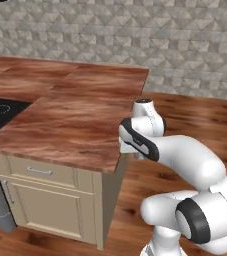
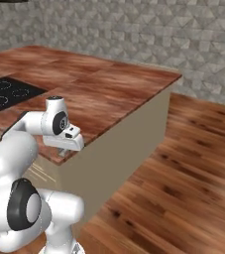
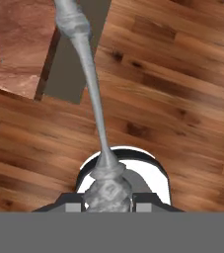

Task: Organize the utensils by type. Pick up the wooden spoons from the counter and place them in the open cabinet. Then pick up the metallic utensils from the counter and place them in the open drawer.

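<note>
Silver metal utensil (image 3: 91, 84) being gripped between the tool (image 3: 107, 200) jaws, handle being pointed toward 12 o'clock, being carried over wooden floor (image 3: 182, 89), counter (image 3: 15, 44) corner at 10 o'clock.

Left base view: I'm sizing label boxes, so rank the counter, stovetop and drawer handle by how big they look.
1. Counter, by far the largest.
2. Stovetop, though the frame edge cuts it off.
3. Drawer handle, the smallest.
</note>
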Motion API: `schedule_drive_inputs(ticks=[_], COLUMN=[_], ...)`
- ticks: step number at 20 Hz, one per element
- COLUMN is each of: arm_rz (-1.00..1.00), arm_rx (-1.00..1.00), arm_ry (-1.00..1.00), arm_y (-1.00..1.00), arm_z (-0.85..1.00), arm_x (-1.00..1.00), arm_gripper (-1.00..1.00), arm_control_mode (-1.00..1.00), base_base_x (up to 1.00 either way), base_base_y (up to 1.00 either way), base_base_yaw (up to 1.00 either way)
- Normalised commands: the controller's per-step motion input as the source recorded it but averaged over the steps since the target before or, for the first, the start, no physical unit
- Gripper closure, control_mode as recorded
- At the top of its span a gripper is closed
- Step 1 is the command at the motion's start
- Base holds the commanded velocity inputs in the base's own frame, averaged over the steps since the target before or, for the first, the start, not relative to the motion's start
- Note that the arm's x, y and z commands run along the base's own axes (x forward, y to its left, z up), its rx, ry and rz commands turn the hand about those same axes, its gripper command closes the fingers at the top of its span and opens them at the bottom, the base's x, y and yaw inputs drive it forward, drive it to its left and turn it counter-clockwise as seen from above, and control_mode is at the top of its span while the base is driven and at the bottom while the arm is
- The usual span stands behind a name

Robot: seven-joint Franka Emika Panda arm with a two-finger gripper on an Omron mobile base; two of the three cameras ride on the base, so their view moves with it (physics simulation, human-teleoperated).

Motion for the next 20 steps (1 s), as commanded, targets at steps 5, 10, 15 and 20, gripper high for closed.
schedule_drive_inputs(ticks=[5,10,15,20], arm_rz=[0.0,0.0,0.0,0.0], arm_rx=[0.0,0.0,0.0,0.0], arm_ry=[0.0,0.0,0.0,0.0], arm_y=[0.0,0.0,0.0,0.0], arm_z=[0.0,0.0,0.0,0.0], arm_x=[0.0,0.0,0.0,0.0], arm_gripper=[1.0,1.0,1.0,1.0], arm_control_mode=[1.0,1.0,1.0,1.0], base_base_x=[0.12,0.22,0.36,0.53], base_base_y=[-0.97,-0.9,-0.79,-0.68], base_base_yaw=[-0.15,-0.16,-0.16,-0.14])
